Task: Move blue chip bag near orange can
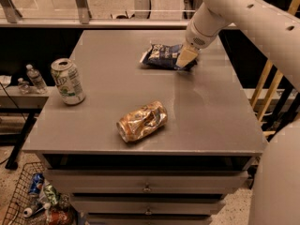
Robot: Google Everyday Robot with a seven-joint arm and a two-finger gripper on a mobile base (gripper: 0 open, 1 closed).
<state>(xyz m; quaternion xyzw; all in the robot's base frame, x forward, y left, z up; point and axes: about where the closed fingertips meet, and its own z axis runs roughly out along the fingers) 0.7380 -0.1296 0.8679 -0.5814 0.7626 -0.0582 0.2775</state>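
Observation:
The blue chip bag [161,56], dark navy with white lettering, lies flat at the far middle of the grey table [211,111]. The orange can [142,121], crushed and shiny orange-gold, lies on its side near the table's front, well apart from the bag. My gripper [186,57] hangs from the white arm at the bag's right end, its pale tip over or touching that end of the bag.
An upright white-and-green soda can [68,80] stands at the table's left edge. Drawers sit below the tabletop. A wire basket [28,200] with bottles is on the floor at lower left. Wooden rails [269,83] stand to the right.

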